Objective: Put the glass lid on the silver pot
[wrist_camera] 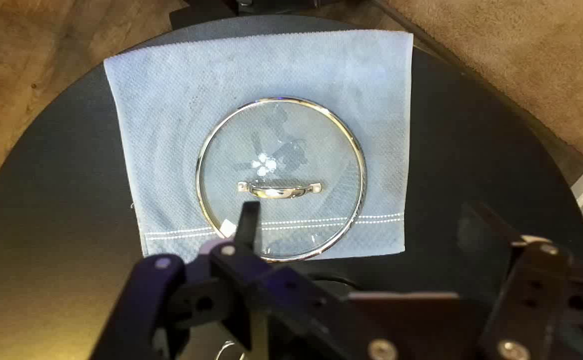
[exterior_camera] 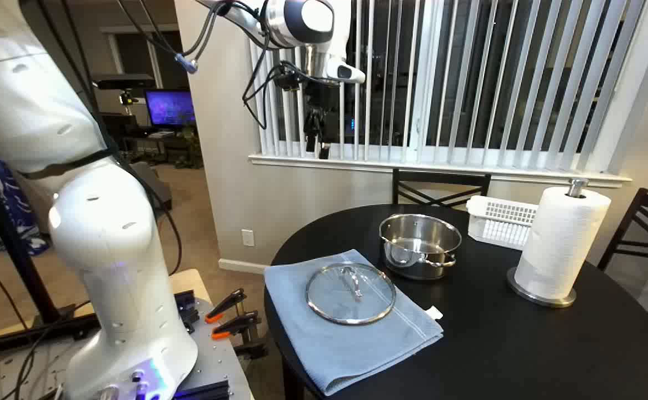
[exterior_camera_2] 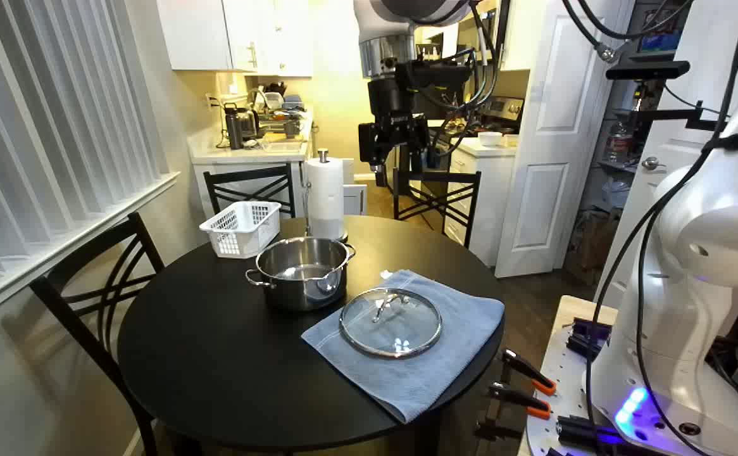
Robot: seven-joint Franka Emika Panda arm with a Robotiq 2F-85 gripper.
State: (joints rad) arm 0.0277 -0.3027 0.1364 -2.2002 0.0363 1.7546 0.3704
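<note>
My gripper (wrist_camera: 364, 210) hangs high above the black table (exterior_camera_2: 217, 354), its two fingers (wrist_camera: 248, 227) spread well apart. In the wrist view I look down on the glass lid (wrist_camera: 286, 167), lying flat on the folded blue cloth (exterior_camera: 352, 347) (the shiny handle (wrist_camera: 277, 192) faces up at me). Just beside that cloth the silver pot (exterior_camera_2: 299, 294) stands upright, open at the top. Farther out, in both exterior views, come the white basket (exterior_camera_2: 237, 244) and the paper towel roll (exterior_camera: 562, 241).
</note>
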